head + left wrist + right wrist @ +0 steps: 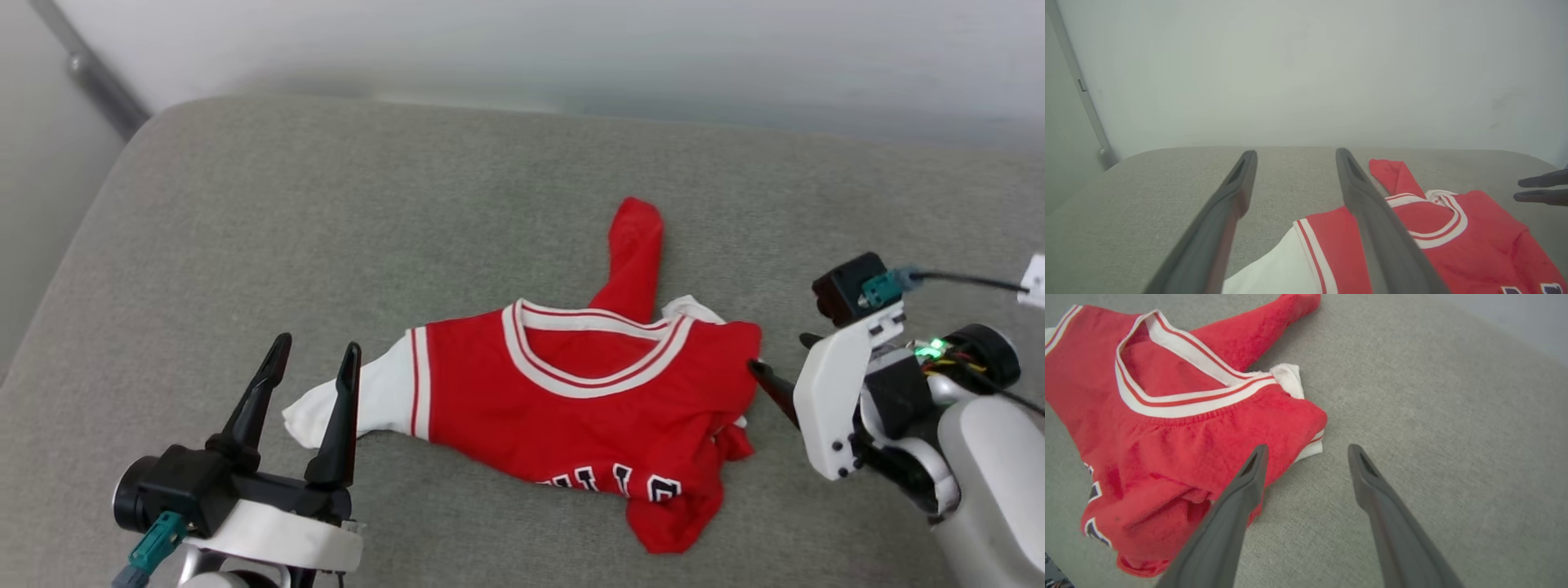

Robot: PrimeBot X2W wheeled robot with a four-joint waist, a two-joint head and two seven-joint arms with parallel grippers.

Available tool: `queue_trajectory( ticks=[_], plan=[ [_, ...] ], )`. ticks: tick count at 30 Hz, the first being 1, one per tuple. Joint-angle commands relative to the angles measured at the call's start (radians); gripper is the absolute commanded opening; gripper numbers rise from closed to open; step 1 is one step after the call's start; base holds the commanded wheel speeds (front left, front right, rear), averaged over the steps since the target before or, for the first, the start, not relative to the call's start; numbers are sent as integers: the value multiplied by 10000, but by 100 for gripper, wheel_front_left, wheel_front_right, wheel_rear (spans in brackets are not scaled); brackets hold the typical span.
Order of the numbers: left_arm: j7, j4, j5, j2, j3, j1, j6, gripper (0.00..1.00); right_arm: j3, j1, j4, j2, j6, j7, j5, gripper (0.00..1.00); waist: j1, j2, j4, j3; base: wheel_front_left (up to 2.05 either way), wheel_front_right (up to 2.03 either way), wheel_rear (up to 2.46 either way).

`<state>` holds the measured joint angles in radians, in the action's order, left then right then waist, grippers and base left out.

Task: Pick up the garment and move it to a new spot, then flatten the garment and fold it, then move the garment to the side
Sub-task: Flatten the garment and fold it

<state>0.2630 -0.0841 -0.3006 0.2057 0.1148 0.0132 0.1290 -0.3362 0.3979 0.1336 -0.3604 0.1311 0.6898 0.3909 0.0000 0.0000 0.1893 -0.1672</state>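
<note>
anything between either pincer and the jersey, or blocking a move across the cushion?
Nothing visible. The left pincer, open, hangs just beside the garment's white sleeve. The right pincer, open, is at its right edge. Around the garment there is just grey cushion.

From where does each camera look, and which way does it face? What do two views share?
Head view: on the head, facing forward and down at the red jersey on the grey cushion; left gripper lower left, right gripper at right.
Left wrist view: on the left wrist, facing low across the cushion toward the wall; its own fingers.
Right wrist view: on the right wrist, facing down at the jersey's edge; its own fingers.
Shared: head and left wrist views both show the right gripper.
</note>
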Motion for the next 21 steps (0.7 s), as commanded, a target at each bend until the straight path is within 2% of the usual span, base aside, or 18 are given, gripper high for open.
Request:
queue_trajectory(
  ticks=[1,3,6,14,15,16,17,21],
  plan=[
    [25,5,30,-55,24,236,2,100,-10,238,92,-62,-8,295,77,100,0,0,319,-214,0,0,0],
    [24,36,5,-97,175,280,6,100,-77,484,323,-189,-5,1016,77,100,0,0,561,-309,0,0,0],
    [24,49,-55,-147,283,400,9,100,92,649,741,-75,-7,1467,164,100,0,0,919,-433,0,0,0],
    [24,-14,-101,-138,462,445,12,100,135,432,1728,28,-5,1109,-261,100,0,0,1560,-520,0,0,0],
    [24,-9,-96,-133,456,447,13,100,63,388,1824,-49,-5,1067,-333,48,0,0,1582,-516,0,0,0],
    [24,1,-84,-134,458,449,13,100,-2,352,1889,-111,-7,974,-399,15,0,0,1599,-504,0,0,0],
    [24,19,-73,-144,445,442,13,100,-5,317,1968,-130,-7,847,-455,0,0,0,1602,-474,0,0,0],
    [24,103,-81,-158,279,249,13,100,176,198,2054,-36,-7,178,-568,0,0,0,1391,-212,0,0,0]
  ],
)
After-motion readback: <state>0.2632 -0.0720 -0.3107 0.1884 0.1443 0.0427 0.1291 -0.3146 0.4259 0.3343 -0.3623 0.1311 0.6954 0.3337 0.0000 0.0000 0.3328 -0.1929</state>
